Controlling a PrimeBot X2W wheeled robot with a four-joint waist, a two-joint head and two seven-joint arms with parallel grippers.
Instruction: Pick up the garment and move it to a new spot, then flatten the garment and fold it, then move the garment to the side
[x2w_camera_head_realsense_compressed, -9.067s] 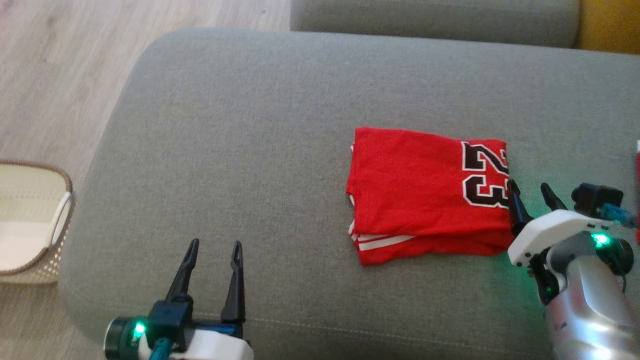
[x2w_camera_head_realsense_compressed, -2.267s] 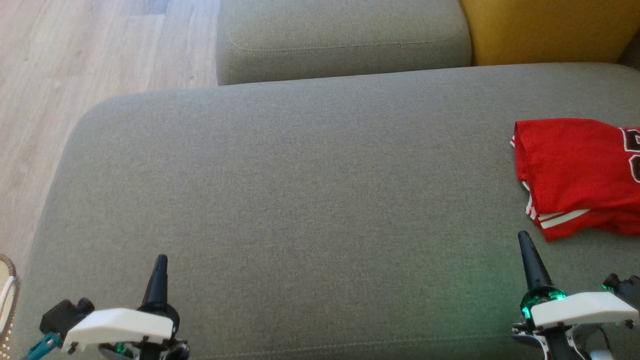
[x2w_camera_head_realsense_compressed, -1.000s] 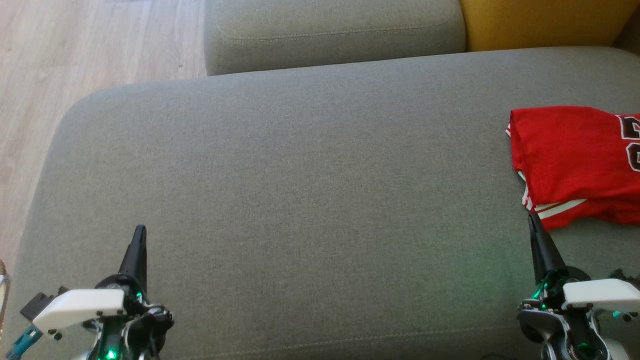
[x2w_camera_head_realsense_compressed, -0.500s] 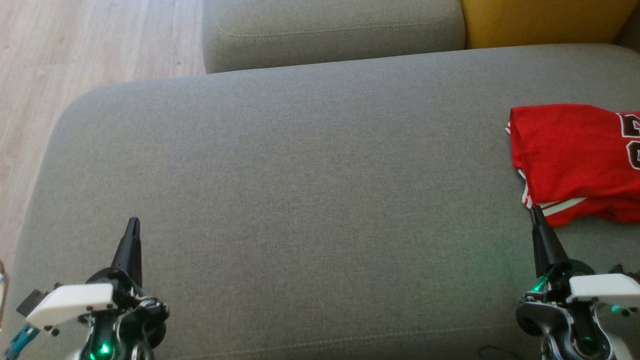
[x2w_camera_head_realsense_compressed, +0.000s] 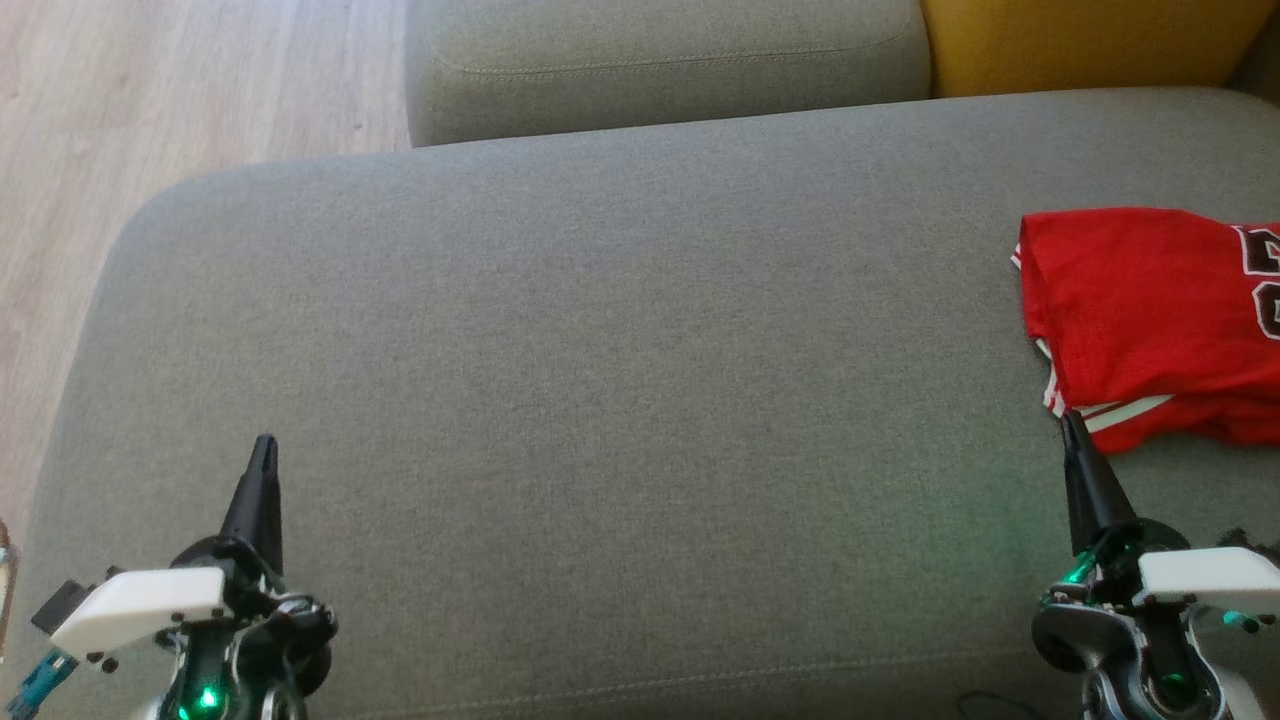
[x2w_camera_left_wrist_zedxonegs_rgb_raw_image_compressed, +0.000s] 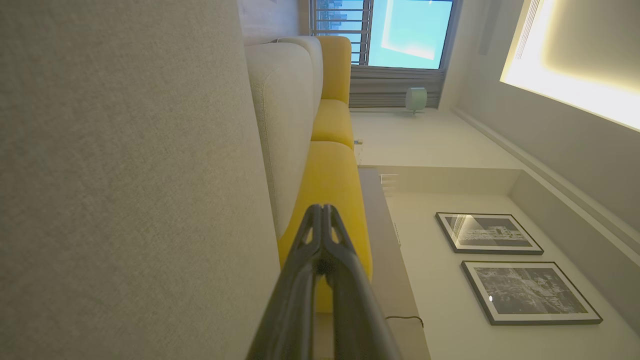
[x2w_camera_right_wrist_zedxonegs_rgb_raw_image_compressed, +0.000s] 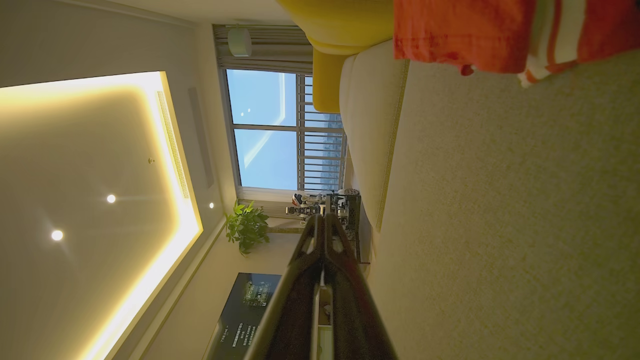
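Observation:
The garment is a red jersey with white trim and black numerals, lying folded at the right edge of the grey sofa seat; its corner shows at the top of the right wrist view. My right gripper is shut and empty, its tip just short of the garment's near left corner. My left gripper is shut and empty at the lower left, far from the garment. In the wrist views each pair of fingers is pressed together.
A second grey cushion and a yellow cushion sit behind the seat. Wooden floor lies to the left, past the seat's rounded corner. The wide middle of the seat lies between my two grippers.
Over the last second both grippers crept slightly forward and the camera tilted a little, then everything settled. Earlier, the garment lay mid-frame; it has since moved right along the seat.

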